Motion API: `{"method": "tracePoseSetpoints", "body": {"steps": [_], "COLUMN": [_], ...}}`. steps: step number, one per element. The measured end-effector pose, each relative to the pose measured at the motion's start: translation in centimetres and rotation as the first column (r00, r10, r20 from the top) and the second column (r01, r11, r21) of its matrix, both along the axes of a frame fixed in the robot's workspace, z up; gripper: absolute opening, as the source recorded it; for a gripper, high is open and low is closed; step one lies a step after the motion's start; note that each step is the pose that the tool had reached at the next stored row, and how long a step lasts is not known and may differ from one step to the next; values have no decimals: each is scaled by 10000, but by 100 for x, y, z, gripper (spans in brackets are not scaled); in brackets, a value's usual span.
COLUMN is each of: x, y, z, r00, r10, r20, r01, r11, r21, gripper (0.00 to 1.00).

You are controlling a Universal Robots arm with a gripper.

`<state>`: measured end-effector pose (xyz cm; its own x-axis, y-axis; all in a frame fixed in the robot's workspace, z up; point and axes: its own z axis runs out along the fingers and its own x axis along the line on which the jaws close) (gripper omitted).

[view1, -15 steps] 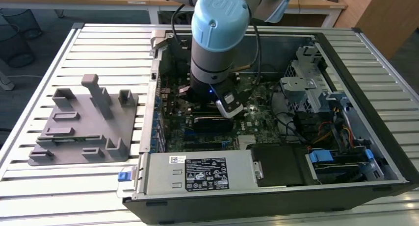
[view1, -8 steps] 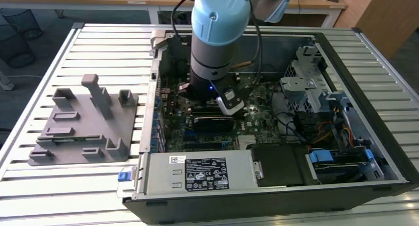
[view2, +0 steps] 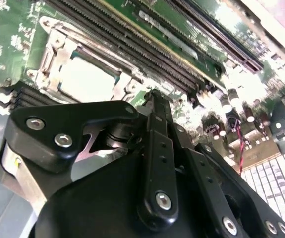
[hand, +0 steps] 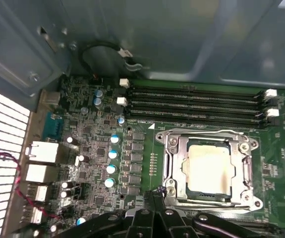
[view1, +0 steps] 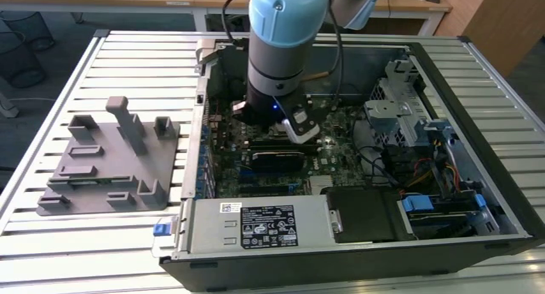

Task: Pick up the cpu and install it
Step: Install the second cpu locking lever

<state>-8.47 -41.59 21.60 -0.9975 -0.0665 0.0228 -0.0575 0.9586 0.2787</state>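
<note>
Slatted metal table (view1: 127, 58) carries an open PC case (view1: 477, 83), grey holder tray (view1: 102, 173) well apart on the exterior view's left. cpu (hand: 209, 168) already sits in the socket (hand: 174, 144), silvery top visible in both wrist views, metal frame around it, retention visibly closed. Gripper (hand: 157, 192) hovers just beside the socket's edge, arm (view1: 285, 45) low over the motherboard (hand: 97, 148); fingers look pressed together, holding nothing. RAM slots (hand: 197, 101) run beside the socket. Risks, my read: chip not fully flat in the socket means bent pins under pressure; fingertips this near could nudge the chip or clip capacitors (hand: 113, 154) nearby.
</note>
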Motion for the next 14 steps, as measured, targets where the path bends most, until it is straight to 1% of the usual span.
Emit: {"method": "tracePoseSetpoints", "body": {"steps": [2, 8, 14], "x": [0, 0, 0], "y": [1, 1, 1], "z": [73, 155, 294], "r00": [10000, 10000, 10000], "r10": [1, 0, 0], "r20": [2, 6, 6], "r01": [-1, 0, 0], "r11": [10000, 10000, 10000], "r21": [-2, 2, 1], "gripper": [11, 11, 11]}}
